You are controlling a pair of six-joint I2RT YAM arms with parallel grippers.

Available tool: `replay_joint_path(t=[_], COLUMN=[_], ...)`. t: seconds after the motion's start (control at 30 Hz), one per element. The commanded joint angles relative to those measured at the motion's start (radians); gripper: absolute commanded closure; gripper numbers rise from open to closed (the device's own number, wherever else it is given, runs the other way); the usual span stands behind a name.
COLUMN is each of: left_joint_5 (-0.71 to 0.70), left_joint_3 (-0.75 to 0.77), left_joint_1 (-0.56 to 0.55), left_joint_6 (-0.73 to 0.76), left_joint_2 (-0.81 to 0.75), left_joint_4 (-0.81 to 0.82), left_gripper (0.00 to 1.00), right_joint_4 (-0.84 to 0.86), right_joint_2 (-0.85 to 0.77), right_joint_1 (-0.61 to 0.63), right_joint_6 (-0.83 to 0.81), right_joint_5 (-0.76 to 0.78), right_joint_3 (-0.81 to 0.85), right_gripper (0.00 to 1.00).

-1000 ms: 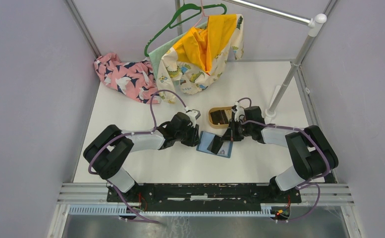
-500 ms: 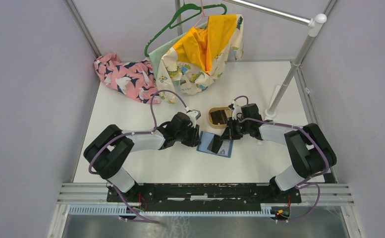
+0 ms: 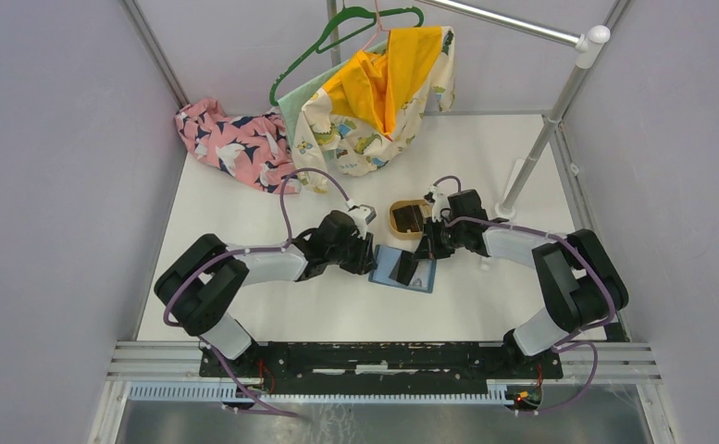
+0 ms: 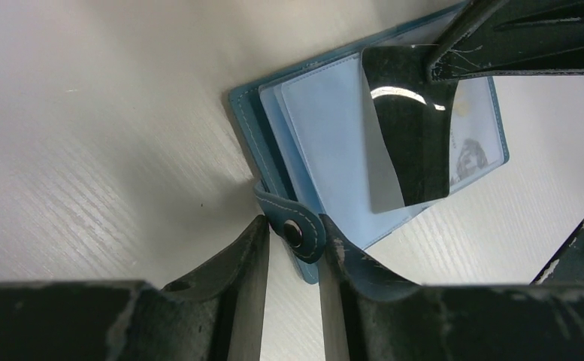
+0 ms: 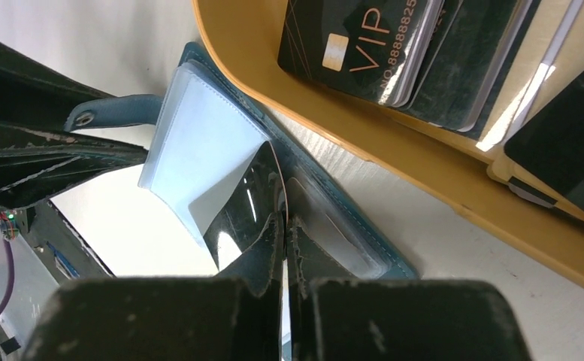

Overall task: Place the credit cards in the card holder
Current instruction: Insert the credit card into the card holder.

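The card holder (image 4: 319,143) is teal — pale blue inside; card (image 4: 410,139) glossy black, tray (image 5: 394,154) tan, cloth (image 3: 226,139) pink with white birds.

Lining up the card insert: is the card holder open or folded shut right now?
Open. The card holder lies spread on the table, its clear sleeves facing up and its snap tab unfastened.

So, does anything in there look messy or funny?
Only the far left corner: a pink bird-print cloth lies crumpled on the table. The black card stands tilted over the open card holder, but the right gripper is holding it there.
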Motion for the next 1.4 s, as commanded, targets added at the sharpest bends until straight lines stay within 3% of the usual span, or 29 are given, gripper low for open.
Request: replay_joint_path(t=[0.0,0.73,1.37], left_joint_5=[0.041,0.051,0.037], left_joint_3=[-0.019,-0.097,-0.105], left_joint_1=[-0.013,-0.025,-0.028], left_joint_6=[-0.016,-0.006,-0.010], left_joint_2=[-0.060,-0.119,-0.078], left_joint_4=[0.096,0.184,0.188], left_gripper=[0.63,0.57,0.57], right_joint_4=[-0.125,-0.318,-0.335], right_joint_2=[0.006,0.083,0.079], right_joint_1=[-0.002,0.054,0.109], right_joint_6=[-0.069,-0.122,-0.166], right_joint_5=[0.151,0.223,0.209], right_joint_3=[0.028,0.184,0.208], right_gripper=[1.00,0.99,1.00])
